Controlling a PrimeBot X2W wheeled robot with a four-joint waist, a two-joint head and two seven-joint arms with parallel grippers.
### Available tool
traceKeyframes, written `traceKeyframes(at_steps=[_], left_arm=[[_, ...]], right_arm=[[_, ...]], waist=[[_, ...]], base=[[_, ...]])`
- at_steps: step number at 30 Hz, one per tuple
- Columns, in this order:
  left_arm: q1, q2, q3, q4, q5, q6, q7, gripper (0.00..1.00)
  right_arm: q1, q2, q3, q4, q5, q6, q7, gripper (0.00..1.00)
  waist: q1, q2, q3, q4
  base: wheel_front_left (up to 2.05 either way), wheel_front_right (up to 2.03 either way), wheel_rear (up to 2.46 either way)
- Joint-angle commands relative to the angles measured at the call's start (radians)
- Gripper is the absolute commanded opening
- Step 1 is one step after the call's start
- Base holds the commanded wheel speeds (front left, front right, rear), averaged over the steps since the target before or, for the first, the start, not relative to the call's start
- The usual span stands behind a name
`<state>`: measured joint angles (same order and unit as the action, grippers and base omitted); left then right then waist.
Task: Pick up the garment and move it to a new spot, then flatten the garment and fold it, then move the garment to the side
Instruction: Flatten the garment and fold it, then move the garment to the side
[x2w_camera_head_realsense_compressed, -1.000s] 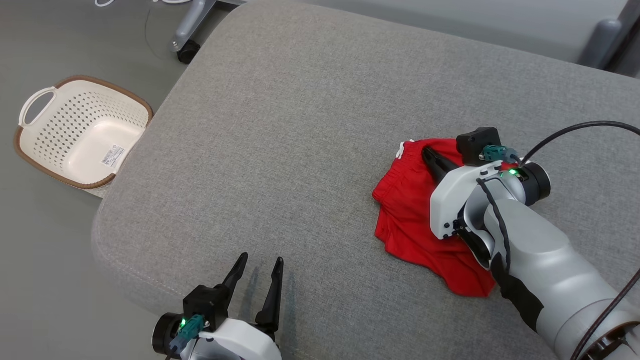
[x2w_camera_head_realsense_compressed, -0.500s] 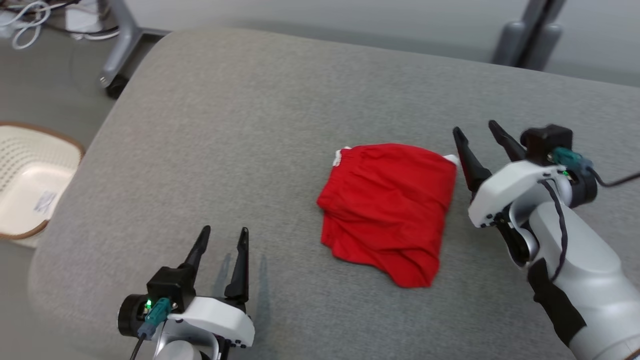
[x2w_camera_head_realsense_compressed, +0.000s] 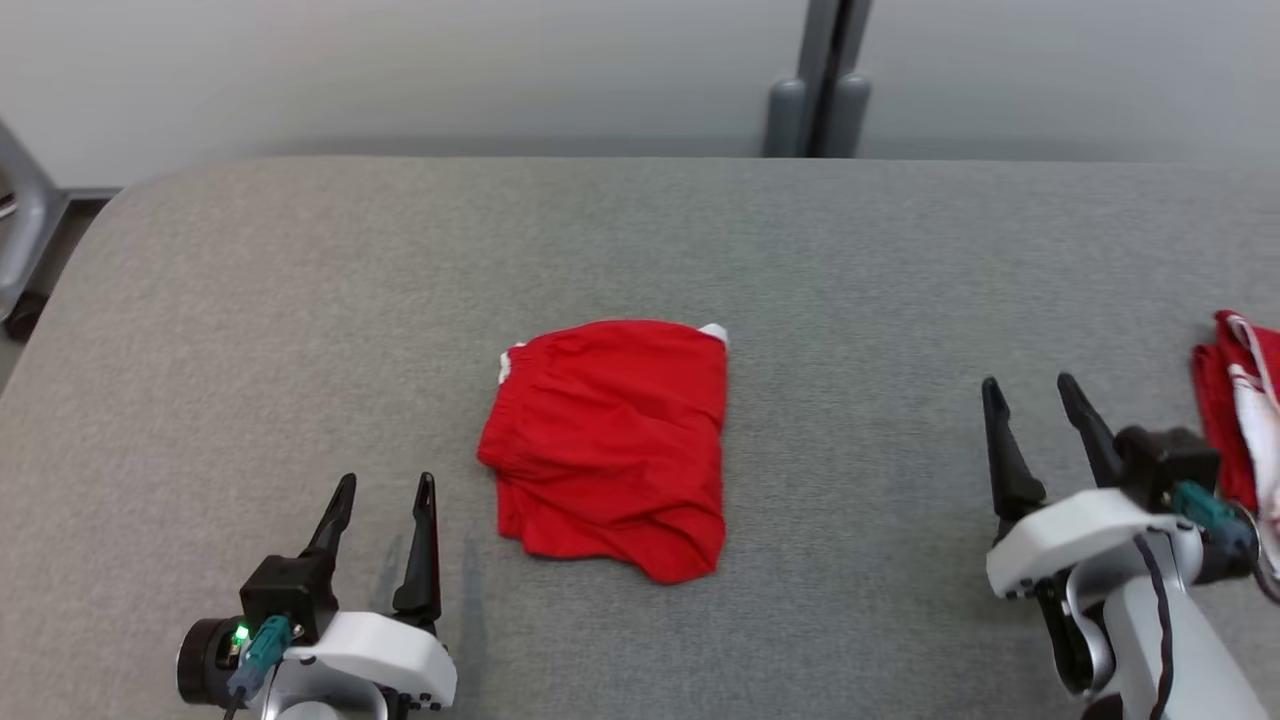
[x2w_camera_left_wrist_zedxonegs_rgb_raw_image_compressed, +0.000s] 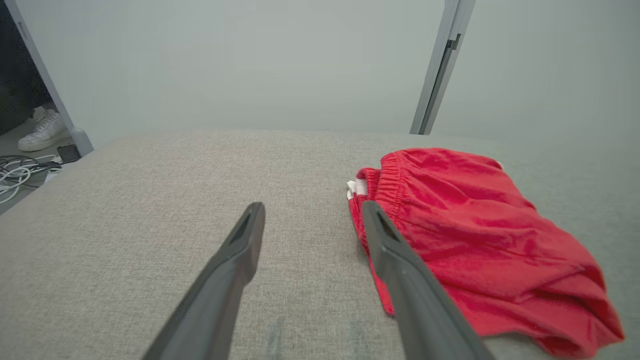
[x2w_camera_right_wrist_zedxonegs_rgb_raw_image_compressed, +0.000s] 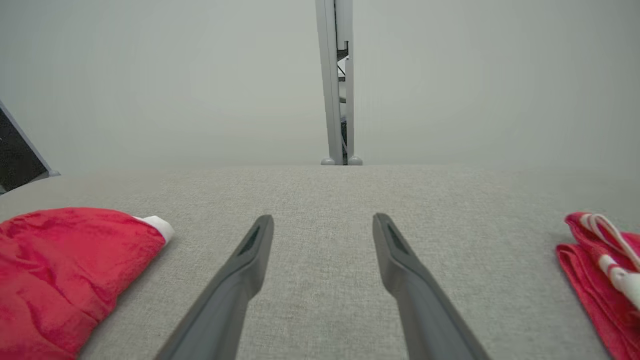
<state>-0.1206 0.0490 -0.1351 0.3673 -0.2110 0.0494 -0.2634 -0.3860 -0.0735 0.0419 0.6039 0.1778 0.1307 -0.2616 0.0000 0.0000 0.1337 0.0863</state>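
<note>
Fabric of the red garment (x2w_camera_head_realsense_compressed: 610, 445) lies folded into a rough rectangle, flat on the grey cushion (x2w_camera_head_realsense_compressed: 640, 230), with a few soft creases along its near edge. Its gathered elastic waistband (x2w_camera_left_wrist_zedxonegs_rgb_raw_image_compressed: 390, 175) faces the robot's left. A small white tab (x2w_camera_head_realsense_compressed: 714, 332) pokes out at its far right corner, and another bit of white shows at the waistband's far end; any lettering on either is too small to make out.

The left gripper (x2w_camera_head_realsense_compressed: 387, 480) hangs just beside the garment's near left corner, apart from it. Its two dark fingers are spread and hold nothing. The right gripper (x2w_camera_head_realsense_compressed: 1028, 383) is well apart from the garment on its right side, fingers likewise spread and empty, pointing away from the robot.

Farther right of the garment, past the right gripper, a second red-and-white cloth (x2w_camera_head_realsense_compressed: 1240, 400) lies at the cushion's edge. Beyond the garment, behind the cushion, a grey post (x2w_camera_head_realsense_compressed: 820, 80) stands upright against the pale wall. Far off to the garment's left, on the floor, the left wrist view shows a white shoe (x2w_camera_left_wrist_zedxonegs_rgb_raw_image_compressed: 42, 132) and a tangle of cables (x2w_camera_left_wrist_zedxonegs_rgb_raw_image_compressed: 20, 172).
</note>
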Motion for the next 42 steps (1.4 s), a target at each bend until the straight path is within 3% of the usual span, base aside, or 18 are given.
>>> traceKeyframes(at_steps=[1,12,24,30,36,42], left_arm=[[0.013,0.004,0.012,0.004,0.011,-0.006,-0.001,1.0],[0.082,0.004,0.096,0.034,0.052,-0.007,-0.001,1.0],[0.11,0.004,0.116,0.026,0.072,-0.019,-0.001,1.0],[0.07,0.005,0.084,0.016,0.06,-0.023,-0.001,1.0],[0.026,0.004,0.018,0.015,0.04,-0.028,-0.001,1.0],[0.003,0.004,-0.025,0.021,0.023,-0.023,-0.001,1.0]], right_arm=[[0.034,0.006,-0.013,-0.033,-0.015,0.0,-0.004,1.0],[0.207,0.019,0.039,-0.126,0.001,0.0,-0.004,1.0],[0.246,0.019,0.098,-0.129,0.053,0.0,-0.004,1.0],[0.195,0.019,0.191,-0.094,0.117,0.0,-0.004,1.0],[0.067,0.019,0.325,-0.009,0.231,0.0,-0.004,1.0],[-0.065,0.019,0.375,0.105,0.295,0.0,-0.004,1.0]], waist=[[0.0,0.0,-0.023,-0.039],[0.0,0.0,-0.104,-0.106],[0.0,0.0,-0.115,-0.102],[0.0,0.0,-0.068,-0.055],[0.0,0.0,-0.001,0.042],[0.0,0.0,0.039,0.128]], base=[[0.0,0.0,0.0],[0.0,0.0,0.0],[0.0,0.0,0.0],[0.0,0.0,0.0],[0.0,0.0,0.0],[0.0,0.0,0.0]])
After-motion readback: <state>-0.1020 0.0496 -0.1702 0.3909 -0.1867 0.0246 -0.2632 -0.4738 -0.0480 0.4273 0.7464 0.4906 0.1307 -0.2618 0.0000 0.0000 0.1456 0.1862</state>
